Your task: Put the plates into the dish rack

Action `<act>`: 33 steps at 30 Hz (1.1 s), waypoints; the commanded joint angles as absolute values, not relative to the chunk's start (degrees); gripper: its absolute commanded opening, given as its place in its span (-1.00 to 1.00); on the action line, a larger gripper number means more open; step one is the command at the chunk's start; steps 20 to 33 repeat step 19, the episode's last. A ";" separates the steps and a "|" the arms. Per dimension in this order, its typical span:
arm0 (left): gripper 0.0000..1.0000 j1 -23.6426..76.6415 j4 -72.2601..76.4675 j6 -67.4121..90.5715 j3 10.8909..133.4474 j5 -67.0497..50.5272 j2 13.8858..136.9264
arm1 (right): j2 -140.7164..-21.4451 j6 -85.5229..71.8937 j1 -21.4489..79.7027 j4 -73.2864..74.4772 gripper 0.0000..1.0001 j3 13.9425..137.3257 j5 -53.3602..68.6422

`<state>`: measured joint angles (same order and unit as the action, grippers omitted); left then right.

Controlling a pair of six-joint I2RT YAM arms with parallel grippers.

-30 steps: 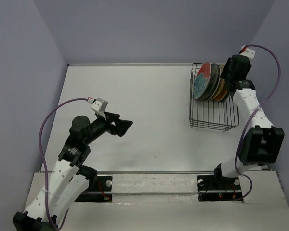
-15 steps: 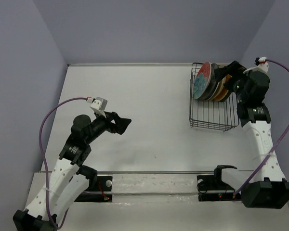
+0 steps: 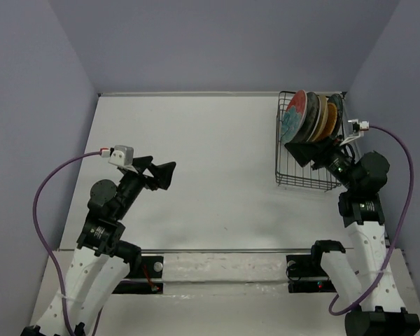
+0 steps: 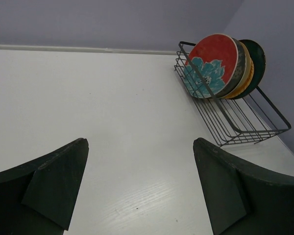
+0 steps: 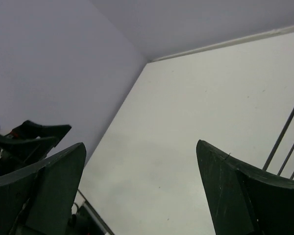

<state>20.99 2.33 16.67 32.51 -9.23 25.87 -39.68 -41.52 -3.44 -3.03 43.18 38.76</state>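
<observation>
Several plates stand on edge, packed together, at the far end of the black wire dish rack. The red-and-teal plate faces left, an orange one sits behind it, and a dark teal one is at the right. My right gripper is open and empty, over the rack just in front of the plates, pointing left. My left gripper is open and empty above the table's left half. The left wrist view shows the red-and-teal plate, the dark teal plate and the rack.
The rack stands in the far right corner near the purple right wall. The right wrist view looks across the white table to the left arm, with rack wires at its right edge.
My right arm has pulled away from behind the plates and swung toward me, its gripper now over the rack's middle. My left arm has drawn back to the left.
</observation>
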 commanded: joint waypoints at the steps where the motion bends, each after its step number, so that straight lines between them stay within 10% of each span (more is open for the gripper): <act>1: 0.98 19.52 6.33 15.03 33.05 -7.47 26.19 | -35.17 -47.72 -3.87 -15.72 0.99 38.68 48.78; 33: 0.98 15.47 13.98 15.99 30.58 -15.38 18.46 | -29.00 -48.95 -3.87 -15.11 0.99 42.00 49.57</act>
